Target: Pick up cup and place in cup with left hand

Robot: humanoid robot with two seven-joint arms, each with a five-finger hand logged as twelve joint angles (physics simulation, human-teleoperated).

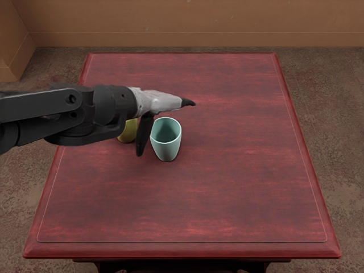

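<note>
Fingers of the left hand [152, 102] extend with the thumb spread away below, holding nothing. Partly hidden by it, the yellow-green cup [128, 132] sits on the red table [227, 187]; just beside the thumb, the pale teal cup [166, 150] stands upright, mouth up.

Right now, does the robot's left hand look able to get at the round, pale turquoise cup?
Probably yes: the left hand is close by, open, with its thumb pointing down beside the upright turquoise cup, and nothing visible stands between them.
</note>
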